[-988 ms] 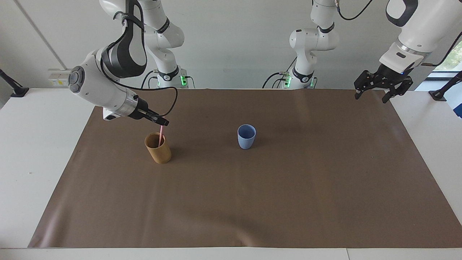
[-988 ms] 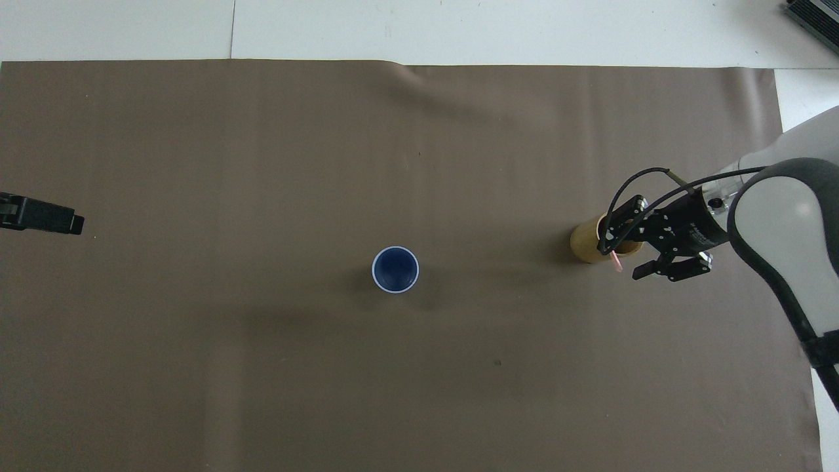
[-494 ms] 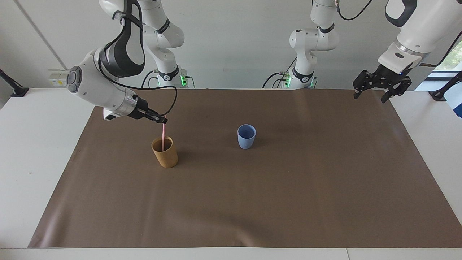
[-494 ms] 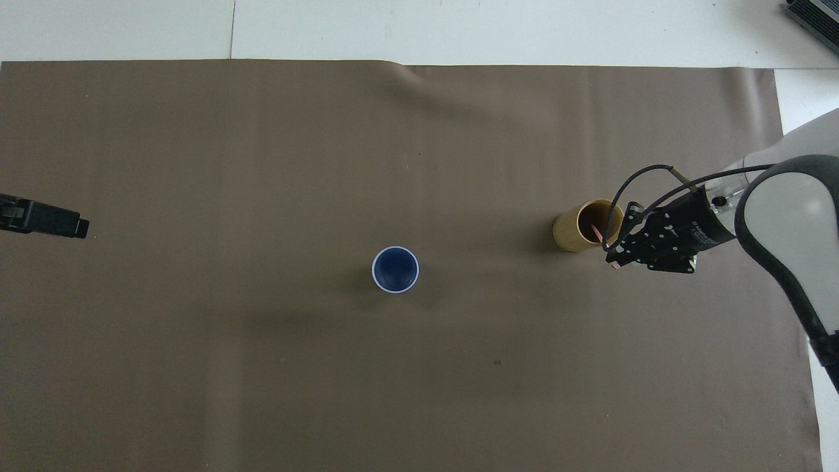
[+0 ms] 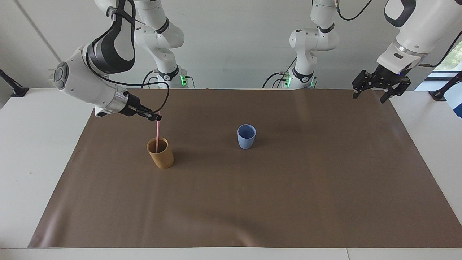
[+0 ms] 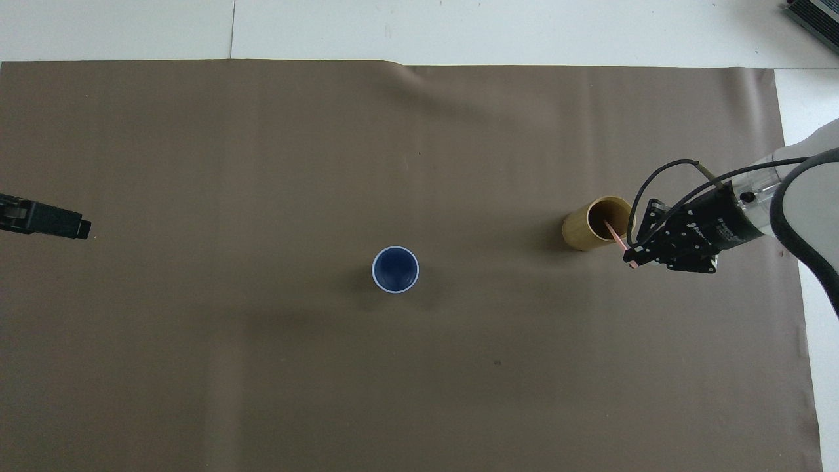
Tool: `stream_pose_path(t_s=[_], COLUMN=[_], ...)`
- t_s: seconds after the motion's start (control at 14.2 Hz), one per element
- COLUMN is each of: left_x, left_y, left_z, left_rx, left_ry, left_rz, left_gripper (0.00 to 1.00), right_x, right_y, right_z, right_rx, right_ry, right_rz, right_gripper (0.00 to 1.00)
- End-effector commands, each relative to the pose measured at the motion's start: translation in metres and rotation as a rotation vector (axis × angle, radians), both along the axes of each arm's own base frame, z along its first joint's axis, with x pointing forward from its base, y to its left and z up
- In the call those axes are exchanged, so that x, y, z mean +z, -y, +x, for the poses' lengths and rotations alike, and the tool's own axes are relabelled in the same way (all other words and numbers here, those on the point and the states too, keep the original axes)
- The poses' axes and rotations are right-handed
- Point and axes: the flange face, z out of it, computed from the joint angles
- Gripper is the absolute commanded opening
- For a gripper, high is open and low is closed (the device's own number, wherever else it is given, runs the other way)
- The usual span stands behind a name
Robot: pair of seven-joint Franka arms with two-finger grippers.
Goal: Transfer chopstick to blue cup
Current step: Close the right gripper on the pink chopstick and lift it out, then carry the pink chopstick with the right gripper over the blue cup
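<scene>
A thin pink chopstick stands with its lower end inside a tan-brown cup toward the right arm's end of the brown mat. My right gripper is shut on the chopstick's top end, above the tan cup. The small pale blue cup stands upright and empty near the mat's middle. My left gripper waits open, up in the air over the mat's edge at the left arm's end.
A brown mat covers most of the white table. Both arm bases stand at the robots' edge of the table.
The right gripper closed on the chopstick and has risen and drawn back, lifting the stick partway out. The tan cup shifted meanwhile. The left gripper stayed still.
</scene>
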Motion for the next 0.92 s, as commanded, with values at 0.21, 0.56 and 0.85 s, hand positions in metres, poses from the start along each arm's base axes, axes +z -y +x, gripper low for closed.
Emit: stream_pose_path(t_s=[0.21, 0.56, 0.85], left_x=[0.0, 0.0, 0.0], left_y=[0.001, 0.001, 0.001], left_z=[-0.003, -0.003, -0.003], left_rx=[-0.015, -0.014, -0.014], left_ry=[-0.009, -0.009, -0.009], left_rz=[0.008, 0.008, 0.008], left_gripper=[1.0, 1.0, 1.0], right_x=[0.056, 0.112, 0.146], right_y=[-0.005, -0.012, -0.037], right_z=[-0.001, -0.022, -0.034], right_rx=[0.002, 0.004, -0.048], right_ry=[-0.011, -0.013, -0.052], right_rz=[0.081, 0.089, 0.185], right_gripper=[0.0, 0.0, 0.0])
